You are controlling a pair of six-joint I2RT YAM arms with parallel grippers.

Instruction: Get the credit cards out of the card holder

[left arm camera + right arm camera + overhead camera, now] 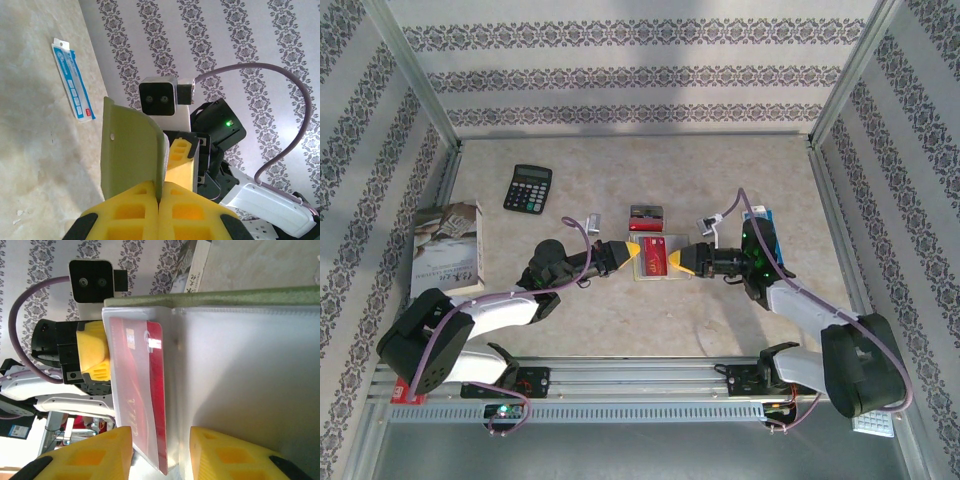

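The olive-green card holder (655,258) is held open at mid-table between both grippers. My left gripper (632,252) is shut on its left flap; in the left wrist view the yellow fingers (160,192) pinch the green flap (131,150). A red credit card (145,400) sticks out of the clear pocket lining (240,380). My right gripper (161,440) stands open with that card's edge between its fingers, at the holder's right side (682,262). Another card (646,213), dark and red, lies on the table just behind the holder.
A black calculator (528,187) sits at the back left and a book (448,248) lies at the left edge. The blue-and-white packet (760,235) lies under my right arm, also seen in the left wrist view (72,80). Patterned walls enclose the table.
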